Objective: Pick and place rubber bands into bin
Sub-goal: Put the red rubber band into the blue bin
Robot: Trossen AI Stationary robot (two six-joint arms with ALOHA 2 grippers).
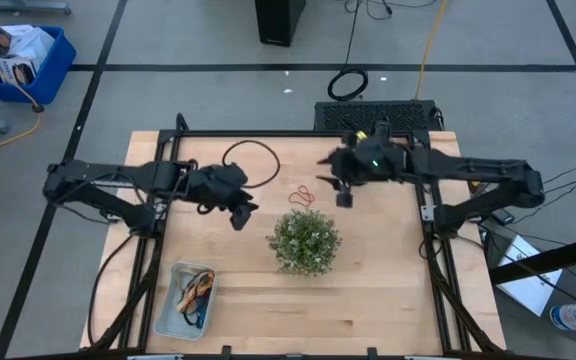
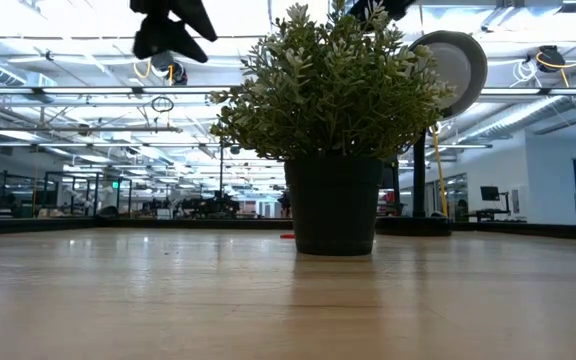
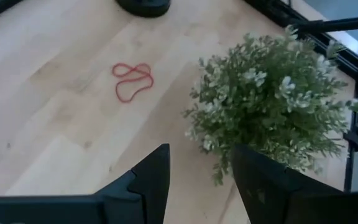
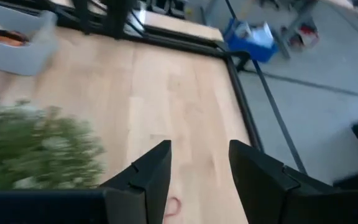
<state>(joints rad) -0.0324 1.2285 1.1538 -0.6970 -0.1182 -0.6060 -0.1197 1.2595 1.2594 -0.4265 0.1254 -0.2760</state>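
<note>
- One orange-red rubber band (image 1: 302,194) lies twisted on the bare wood of the bench (image 1: 368,280), just beyond the potted plant (image 1: 305,241) and between the two pincers; the left wrist view shows it as a thin folded loop (image 3: 132,79).
- Several more rubber bands (image 1: 196,290), orange and darker, lie inside the pale bin (image 1: 172,300), which sits at the bench's near left corner, well apart from the loose band.
- Left pincer (image 1: 242,214) hangs over the bench just left of the plant, its fingers (image 3: 151,180) spread with a clear gap and nothing between them.
- Right pincer (image 1: 344,198) hangs over the bench just right of the loose band, above the plant's far side; its fingers (image 4: 149,177) are spread too and hold nothing, with a bit of the red band (image 4: 173,205) showing between them below.
- Black cable (image 1: 253,163) loops on the bench's far side, near the left arm.
- Beyond the bench, a deep-blue bin (image 1: 23,60) with paper stands on the floor.
</note>
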